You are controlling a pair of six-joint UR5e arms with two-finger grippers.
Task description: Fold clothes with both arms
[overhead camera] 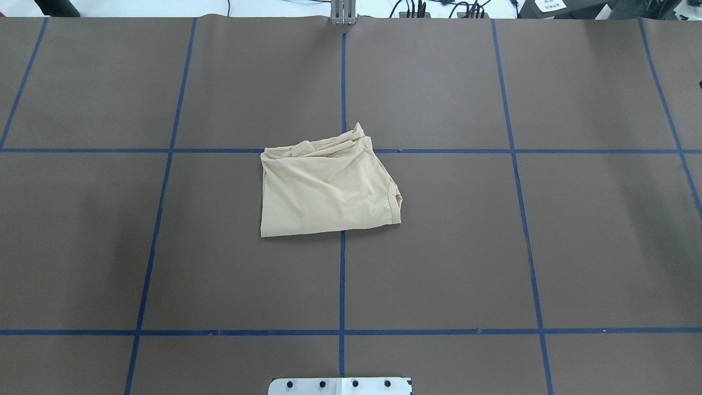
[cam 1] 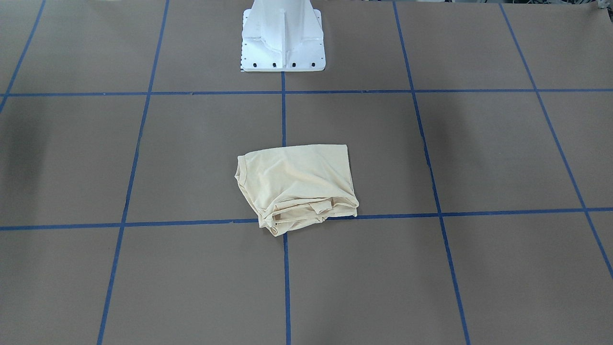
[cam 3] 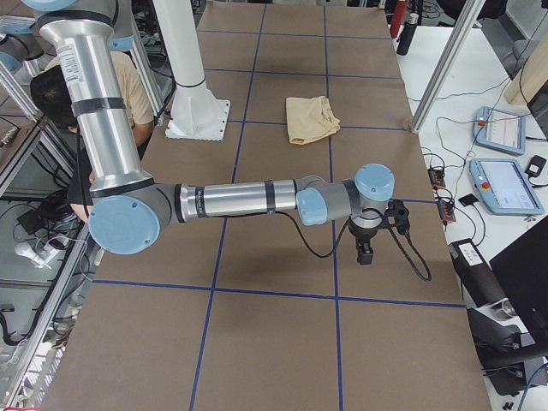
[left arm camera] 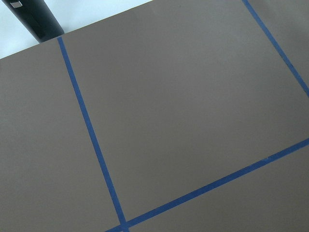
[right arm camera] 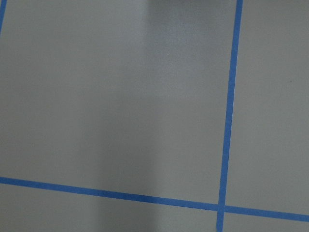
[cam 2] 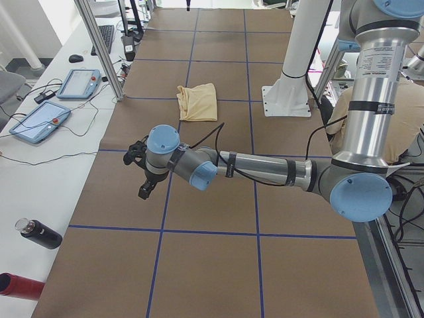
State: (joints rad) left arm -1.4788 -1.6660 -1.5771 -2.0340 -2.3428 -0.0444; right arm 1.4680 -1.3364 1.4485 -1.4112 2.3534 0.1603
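Stretching low across the middle of the left-end view, the left arm (cam 2: 265,169) reaches over the brown paper table (cam 2: 212,265). Its black left gripper (cam 2: 144,189) hangs well above the surface at centre left, and I cannot tell from here whether it is released or clenched. From the opposite end the right arm (cam 3: 240,201) lies out the same way. The right gripper (cam 3: 366,251) points down at centre right, and its state is equally unreadable.

Beyond both arms and well apart from either gripper, the T-shirt (overhead camera: 326,189) lies at the centre of the overhead frame, straddling the middle blue tape line (overhead camera: 342,285). It is pale cream-yellow and folded into a compact, slightly skewed rectangle. Its lower edge is straight, its neck band (overhead camera: 396,200) curves at the right edge, and its bunched layers crowd the upper edge. Farther off stands the white pedestal (cam 2: 291,73).
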